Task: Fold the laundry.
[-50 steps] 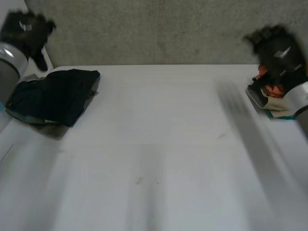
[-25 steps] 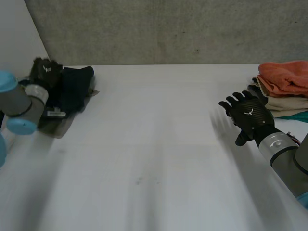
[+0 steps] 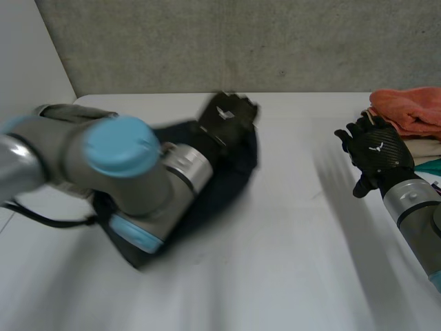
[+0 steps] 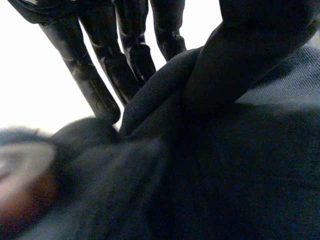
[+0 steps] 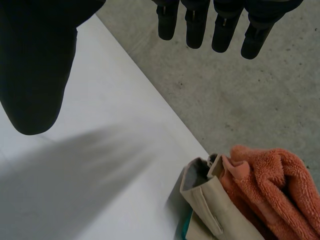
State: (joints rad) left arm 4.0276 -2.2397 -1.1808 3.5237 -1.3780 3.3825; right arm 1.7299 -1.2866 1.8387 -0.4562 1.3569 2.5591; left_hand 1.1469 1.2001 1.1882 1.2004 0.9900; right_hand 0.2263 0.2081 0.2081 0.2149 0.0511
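Dark garment (image 3: 213, 200) is being carried over the white table (image 3: 289, 262), left of its middle and partly under the left arm (image 3: 117, 172). The left hand (image 3: 227, 117) pinches a fold at the garment's far edge, thumb (image 4: 240, 55) against fingers (image 4: 90, 85). Farther right, the right hand (image 3: 375, 152) hovers with its fingers straight and spread, near a stack topped by an orange towel (image 3: 410, 110).

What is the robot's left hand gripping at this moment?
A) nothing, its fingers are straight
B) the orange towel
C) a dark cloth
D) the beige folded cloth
C: in the left wrist view the left hand pinches a fold of the dark cloth between thumb and fingers; the orange towel and beige cloth lie stacked by the open right hand.
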